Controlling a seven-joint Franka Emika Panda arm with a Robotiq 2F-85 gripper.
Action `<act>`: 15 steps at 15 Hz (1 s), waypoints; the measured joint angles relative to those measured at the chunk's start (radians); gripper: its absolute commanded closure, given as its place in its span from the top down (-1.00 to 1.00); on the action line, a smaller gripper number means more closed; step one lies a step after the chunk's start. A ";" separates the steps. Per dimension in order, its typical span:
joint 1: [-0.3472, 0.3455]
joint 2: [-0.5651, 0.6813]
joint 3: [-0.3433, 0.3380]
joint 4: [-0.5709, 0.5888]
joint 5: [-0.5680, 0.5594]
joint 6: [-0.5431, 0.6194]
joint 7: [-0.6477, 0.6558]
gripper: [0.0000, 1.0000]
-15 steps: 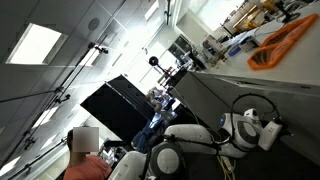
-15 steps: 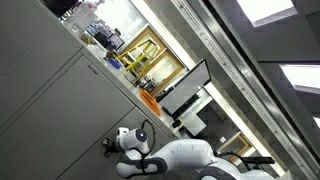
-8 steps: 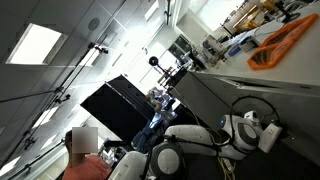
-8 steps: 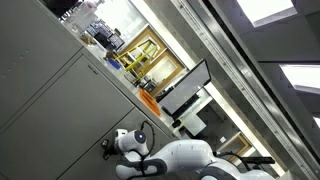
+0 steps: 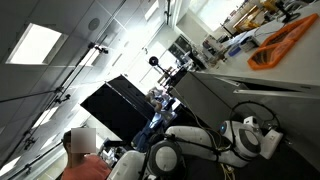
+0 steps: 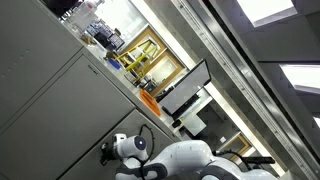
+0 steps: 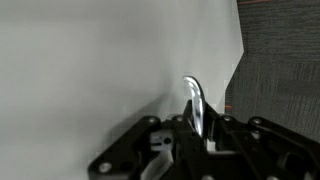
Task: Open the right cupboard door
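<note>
In the wrist view the right cupboard door (image 7: pixel 100 60) fills the frame as a flat pale grey-white panel. Its small silver bar handle (image 7: pixel 194 100) stands near the door's edge, right between my black fingers. My gripper (image 7: pixel 198 135) is shut on the handle. In both exterior views the white arm reaches to the cabinet front, with the gripper end (image 5: pixel 272 140) (image 6: pixel 108 153) against the grey panels (image 6: pixel 50 90). The handle itself is hidden there.
A darker grey textured floor shows past the door. An orange object (image 5: pixel 285 40) lies on the counter above the cabinets. A black monitor (image 5: pixel 125 105) and a person (image 5: pixel 85 150) are behind the arm. Another monitor (image 6: pixel 185 88) stands nearby.
The wrist and gripper have shifted a little along the cabinet front in both exterior views. Nothing else but the cupboard door has moved.
</note>
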State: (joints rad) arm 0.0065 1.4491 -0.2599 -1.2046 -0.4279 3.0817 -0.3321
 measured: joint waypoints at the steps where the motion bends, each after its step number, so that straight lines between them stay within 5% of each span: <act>1: 0.009 -0.005 -0.014 -0.019 0.000 0.019 0.004 -0.95; 15: 0.270 -0.079 -0.266 -0.395 0.073 0.286 0.126 -0.95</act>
State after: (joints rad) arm 0.2768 1.3702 -0.5258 -1.5998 -0.3545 3.3680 -0.2056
